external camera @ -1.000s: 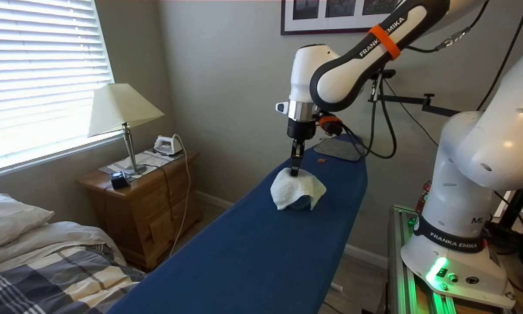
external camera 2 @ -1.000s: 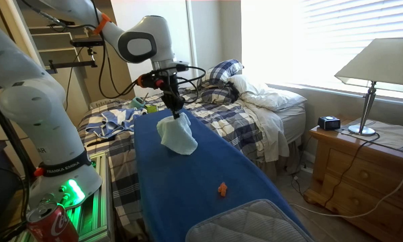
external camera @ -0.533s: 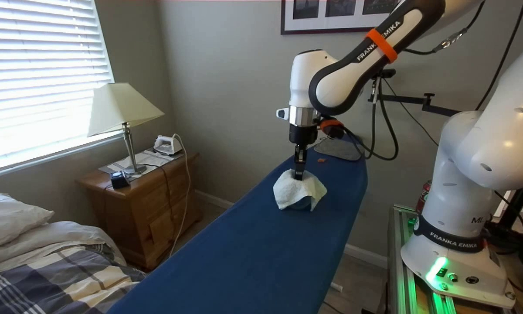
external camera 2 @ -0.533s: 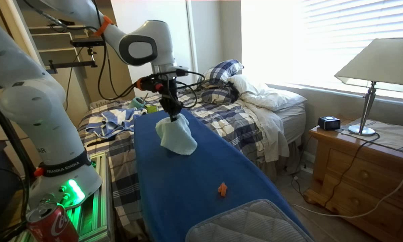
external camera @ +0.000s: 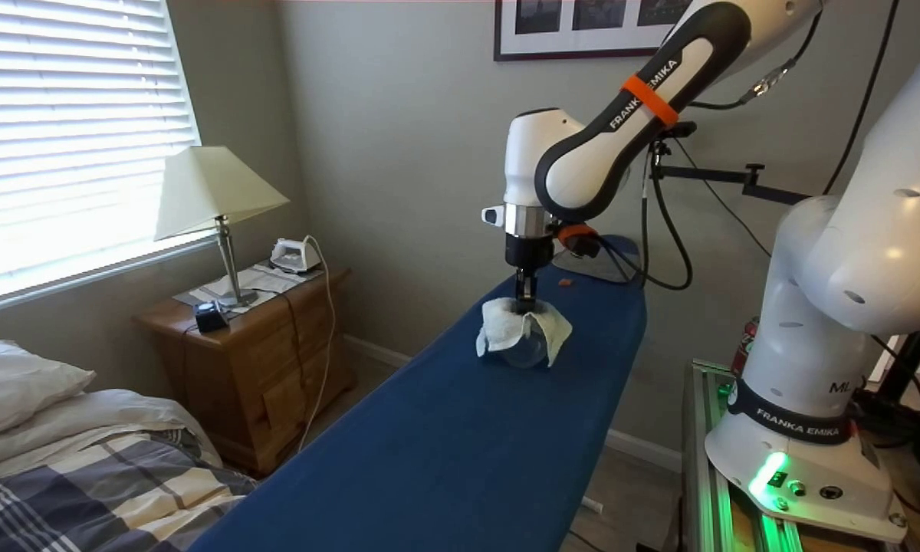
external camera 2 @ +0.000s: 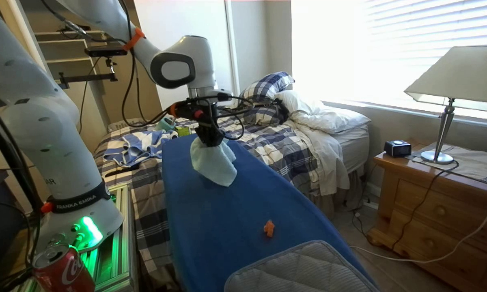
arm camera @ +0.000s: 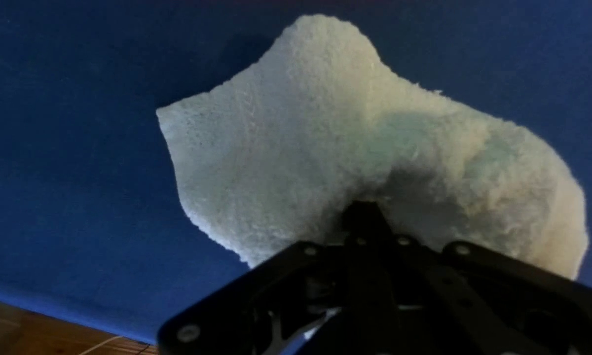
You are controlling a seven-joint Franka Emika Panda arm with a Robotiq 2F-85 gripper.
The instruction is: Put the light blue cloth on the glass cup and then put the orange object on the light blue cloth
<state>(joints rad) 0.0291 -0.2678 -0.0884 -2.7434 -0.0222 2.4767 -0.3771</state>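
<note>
Between the edges of the ironing board, our closed gripper presses into the light blue cloth over the glass cup; pushing deeper, we could drag cloth inside or topple both. The orange object lies near the pad.

The pale blue cloth drapes over the clear glass cup; the orange object lies apart.

cloth: pale blue | object: orange | end effector: black | board: blue | bedding: plaid
</note>
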